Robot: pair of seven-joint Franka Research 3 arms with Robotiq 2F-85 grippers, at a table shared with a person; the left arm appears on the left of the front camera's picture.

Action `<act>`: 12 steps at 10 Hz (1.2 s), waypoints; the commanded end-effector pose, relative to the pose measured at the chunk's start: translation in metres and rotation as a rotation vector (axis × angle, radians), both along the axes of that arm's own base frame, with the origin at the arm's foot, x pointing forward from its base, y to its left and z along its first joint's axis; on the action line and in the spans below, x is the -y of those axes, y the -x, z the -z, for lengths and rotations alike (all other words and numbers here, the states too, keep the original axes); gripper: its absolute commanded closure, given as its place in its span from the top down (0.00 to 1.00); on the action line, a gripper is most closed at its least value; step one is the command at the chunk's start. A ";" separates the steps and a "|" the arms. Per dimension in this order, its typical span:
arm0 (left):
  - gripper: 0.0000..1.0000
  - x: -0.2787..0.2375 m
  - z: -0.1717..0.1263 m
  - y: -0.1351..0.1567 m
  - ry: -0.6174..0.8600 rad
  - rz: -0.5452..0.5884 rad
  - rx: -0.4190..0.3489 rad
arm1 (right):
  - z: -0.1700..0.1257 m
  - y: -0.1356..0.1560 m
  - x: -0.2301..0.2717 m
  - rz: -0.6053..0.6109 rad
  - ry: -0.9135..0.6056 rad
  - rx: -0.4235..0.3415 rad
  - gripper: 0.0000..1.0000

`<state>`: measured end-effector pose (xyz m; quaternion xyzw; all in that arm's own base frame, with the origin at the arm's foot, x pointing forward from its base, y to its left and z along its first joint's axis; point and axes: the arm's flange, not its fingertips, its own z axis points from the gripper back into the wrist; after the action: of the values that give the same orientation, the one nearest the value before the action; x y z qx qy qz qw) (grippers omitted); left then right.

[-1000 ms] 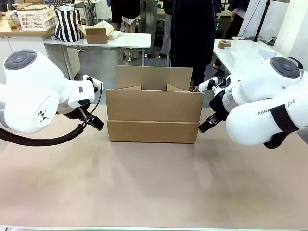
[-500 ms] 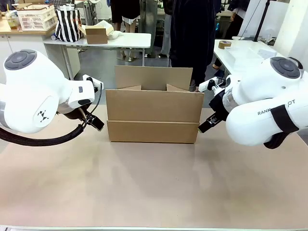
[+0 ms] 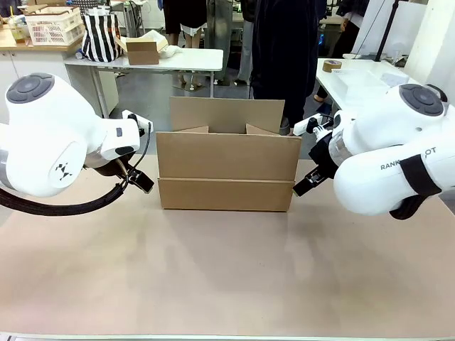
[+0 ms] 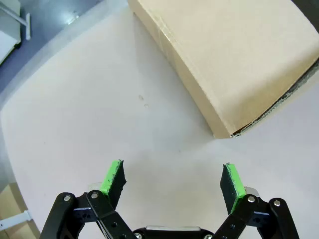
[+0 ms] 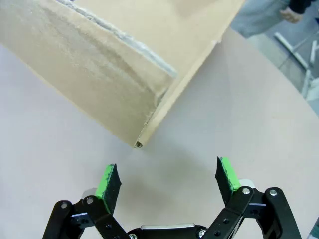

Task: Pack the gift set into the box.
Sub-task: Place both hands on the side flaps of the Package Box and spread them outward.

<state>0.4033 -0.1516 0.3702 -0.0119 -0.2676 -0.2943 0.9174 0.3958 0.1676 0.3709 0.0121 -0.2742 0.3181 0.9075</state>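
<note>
Box (image 3: 227, 167) on table (image 3: 227, 277) between both grippers, left gripper (image 4: 172, 180) released beside its lower corner, right gripper (image 5: 168, 180) released beside the opposite corner, flaps up

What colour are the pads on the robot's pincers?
Bright green pads; the left wrist view shows them best.

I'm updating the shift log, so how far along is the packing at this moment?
Done: the box stands on the table with its rear flap up. In hand: nothing; the left gripper and right gripper are open and empty, low beside the box's two ends. Left: putting the gift set in; the box's inside is hidden, so I cannot tell if it is there.
</note>
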 end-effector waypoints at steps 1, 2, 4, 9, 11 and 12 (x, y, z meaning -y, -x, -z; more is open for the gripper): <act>1.00 -0.003 -0.023 0.006 0.031 0.018 -0.053 | -0.025 0.005 0.008 0.024 0.064 -0.091 1.00; 1.00 -0.010 -0.062 0.020 0.006 0.003 -0.176 | -0.062 0.018 0.018 0.018 0.016 -0.122 1.00; 1.00 -0.034 -0.143 0.067 0.110 0.021 -0.133 | -0.146 0.066 0.052 0.085 0.062 -0.094 1.00; 1.00 -0.037 -0.168 0.097 0.093 0.040 -0.083 | -0.174 0.094 0.059 0.049 0.023 -0.014 1.00; 1.00 -0.036 -0.186 0.118 0.325 0.418 -0.136 | -0.195 0.119 0.066 -0.062 -0.153 -0.047 1.00; 1.00 -0.044 -0.193 0.122 0.469 0.581 -0.192 | -0.194 0.118 0.077 -0.115 -0.403 -0.220 1.00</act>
<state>0.2837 -0.1201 0.5606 -0.1742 -0.2664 -0.3903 0.8639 0.2793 0.1038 0.5634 0.0994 -0.2758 0.3051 0.9061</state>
